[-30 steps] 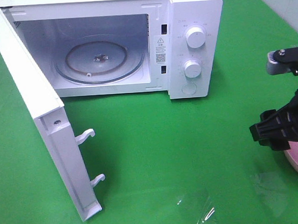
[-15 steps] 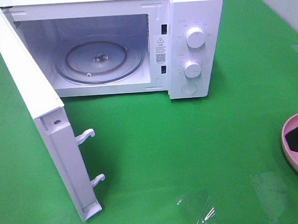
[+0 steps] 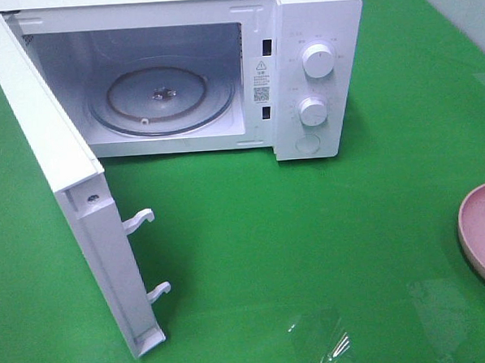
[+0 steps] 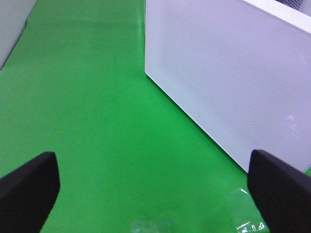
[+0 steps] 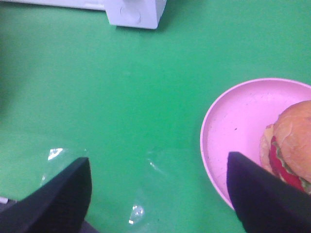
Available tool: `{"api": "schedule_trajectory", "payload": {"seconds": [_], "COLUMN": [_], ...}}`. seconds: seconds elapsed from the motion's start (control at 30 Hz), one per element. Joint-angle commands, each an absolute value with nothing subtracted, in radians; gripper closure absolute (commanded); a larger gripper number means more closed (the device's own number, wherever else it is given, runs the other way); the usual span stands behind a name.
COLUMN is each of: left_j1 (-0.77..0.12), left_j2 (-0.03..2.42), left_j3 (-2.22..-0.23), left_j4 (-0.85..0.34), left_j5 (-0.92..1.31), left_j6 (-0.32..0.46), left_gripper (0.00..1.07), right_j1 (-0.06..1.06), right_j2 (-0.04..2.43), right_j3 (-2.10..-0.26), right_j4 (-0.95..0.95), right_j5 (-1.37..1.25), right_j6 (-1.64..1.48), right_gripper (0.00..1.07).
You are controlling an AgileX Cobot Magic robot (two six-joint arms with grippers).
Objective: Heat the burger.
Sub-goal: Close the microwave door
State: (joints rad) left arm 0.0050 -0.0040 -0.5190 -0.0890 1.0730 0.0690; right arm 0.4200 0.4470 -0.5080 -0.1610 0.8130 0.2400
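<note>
The burger [image 5: 290, 145], a golden-brown bun with red tomato and green lettuce, lies on a pink plate [image 5: 238, 126] in the right wrist view. My right gripper [image 5: 160, 194] hovers open above the green cloth beside the plate, with nothing between its fingers. One dark fingertip [image 5: 262, 194] overlaps the plate's rim. In the exterior high view only an edge of the pink plate [image 3: 482, 227] shows at the far right; the burger and both grippers are out of frame there. My left gripper [image 4: 155, 194] is open over bare cloth near the microwave door [image 4: 228, 73].
The white microwave [image 3: 312, 31] stands at the back with its door [image 3: 64, 183] swung wide open toward the front left. Its glass turntable [image 3: 163, 98] is bare. Two knobs sit on its right panel. A green cloth [image 3: 294, 227] covers the table.
My right arm, seen above the plate a second ago, has drawn back out of the exterior view to the right, uncovering the plate's edge. The microwave has not moved.
</note>
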Motion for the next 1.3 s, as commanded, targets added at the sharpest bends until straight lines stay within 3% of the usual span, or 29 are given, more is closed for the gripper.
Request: {"api": "schedule_trajectory", "payload": {"seconds": [0.03,0.63,1.3], "left_j1": [0.007,0.007,0.007], "left_j2": [-0.021,-0.021,-0.009], "left_j3": [-0.518,-0.518,-0.518], "left_j4": [-0.096,-0.096,-0.096], "left_j5": [1.07,1.07,1.07], "left_j6": [0.064,0.064,0.064], "left_gripper": [0.1,0.1,0.1], "right_j1": [0.339,0.181,0.169], "right_j2": [0.337,-0.032,-0.03], "right_j3": [-0.508,-0.49,-0.49], "right_j4": [-0.132,-0.099,-0.092], "right_j5": [0.822,0.963,0.963], "right_j6": [0.21,0.154,0.142], "right_gripper": [0.32,0.33,0.34]}}
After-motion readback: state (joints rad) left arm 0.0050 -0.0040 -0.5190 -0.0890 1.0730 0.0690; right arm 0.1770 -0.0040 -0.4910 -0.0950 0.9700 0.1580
